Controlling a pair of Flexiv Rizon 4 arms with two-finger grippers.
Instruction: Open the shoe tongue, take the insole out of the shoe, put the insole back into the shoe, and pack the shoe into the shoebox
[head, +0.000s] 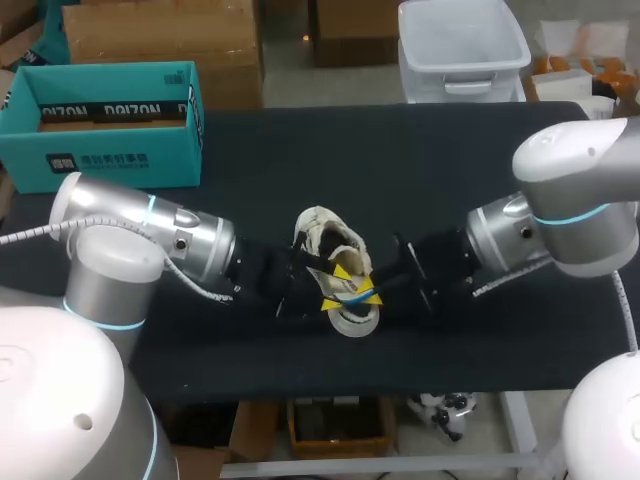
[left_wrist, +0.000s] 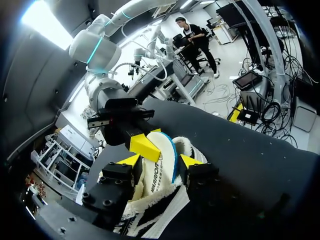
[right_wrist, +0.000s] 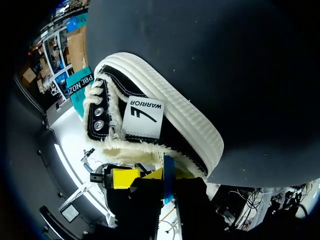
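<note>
While left gripper (left_wrist: 159, 161) releases shoe (right_wrist: 170, 120) | right gripper (right_wrist: 168, 176) pinches insole (left_wrist: 161, 176) | shoebox (head: 110, 150) rear-left, well apart

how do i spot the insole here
On the black table, find the shoe at the middle, between the two arms. The insole, in the right gripper, sticks up from it: a thin white slab set apart by its blue edge.

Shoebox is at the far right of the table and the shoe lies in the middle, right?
Wrong side: the shoebox is at the far left of the table, as the head view shows. The shoe does lie in the middle.
</note>
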